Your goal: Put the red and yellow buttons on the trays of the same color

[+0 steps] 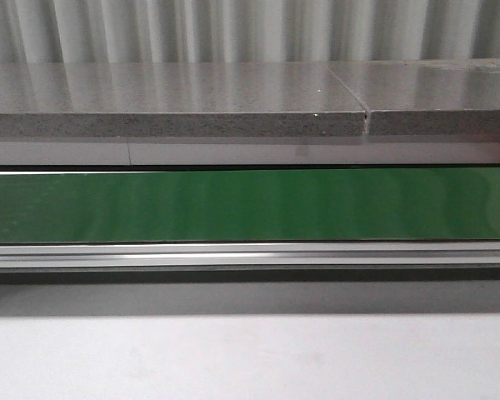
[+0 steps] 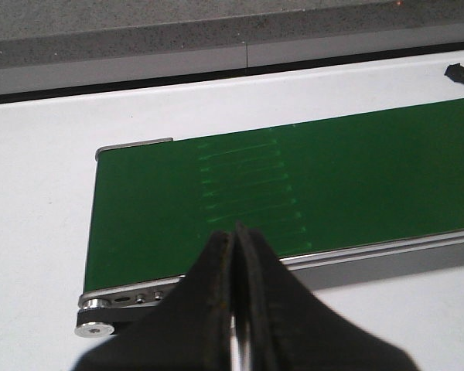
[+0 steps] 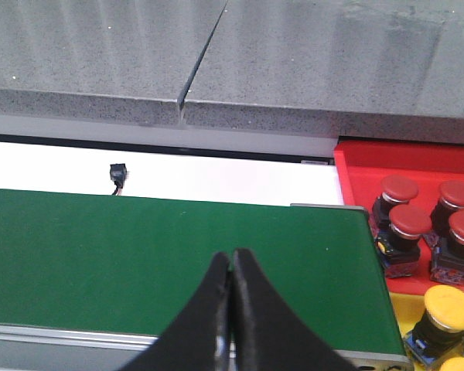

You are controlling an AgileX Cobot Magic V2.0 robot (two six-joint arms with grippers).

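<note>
1. Front view: green conveyor belt [image 1: 250, 204] runs the full width, aluminium rail [image 1: 250, 254] along its near edge, white bench [image 1: 250, 358] in front. Grey speckled stone ledge [image 1: 175, 112] behind the belt, with a seam [image 1: 367, 117] right of centre. Neither arm nor any button shows in this view; only a sliver of red at the far right edge, too small to identify.
2. Left tool [image 2: 236, 232]: black fingers pressed together, tips touching, holding nothing. It hangs over the near edge of the belt's end, near the end roller bracket [image 2: 100, 325]. Belt surface [image 2: 332, 185] bare there. Small black connector [image 2: 458, 75] lies on the white bench beyond the belt.
3. Right tool [image 3: 232, 259]: fingers closed tip to tip, holding nothing, over the other end of the belt [image 3: 139, 255].
4. Red tray [image 3: 387, 158] sits just past that belt end. Four red buttons [image 3: 411, 220] stand in it, clustered close together, upright on dark bases.
5. Yellow button [image 3: 450, 305] upright on a yellow surface [image 3: 408, 309] next to the red tray, probably the yellow tray, though only a corner shows. A second yellow cap [image 3: 460, 365] is cut off by the frame edge.
6. Small black plug [image 3: 117, 170] on the white bench between the belt and the ledge.
</note>
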